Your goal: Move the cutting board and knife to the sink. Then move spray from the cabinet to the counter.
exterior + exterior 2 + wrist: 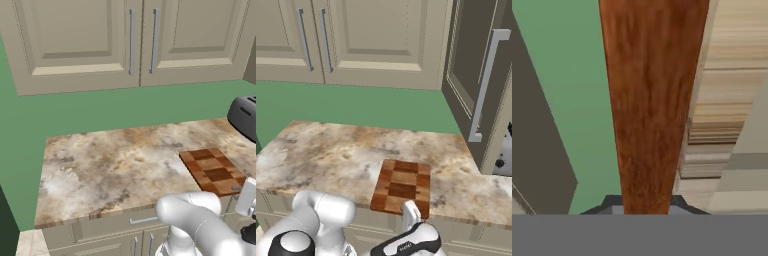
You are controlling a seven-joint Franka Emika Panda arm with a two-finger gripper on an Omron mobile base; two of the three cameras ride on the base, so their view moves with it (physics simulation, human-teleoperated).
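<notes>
Wooden checkered cutting board (402, 190) lies flat at the front edge of the marbled worktop (110, 165), toward its right end, near a dark toaster (244, 117). From the hand camera, the pincer (646, 202) is clamped narrowly on the board's reddish-brown edge, its dark fingertips (609, 201) pressed against either face. Beige wall cabinet (135, 40) doors hang closed above.

The arm (200, 225) is glossy white, built of fat rounded segments like bent pipe. In the right base view a dark round cap with a pale grey disc in its middle sits on a joint (293, 243). A black band with small pale lettering wraps the wrist (406, 246). A flat white block (246, 196) stands beside it.
</notes>
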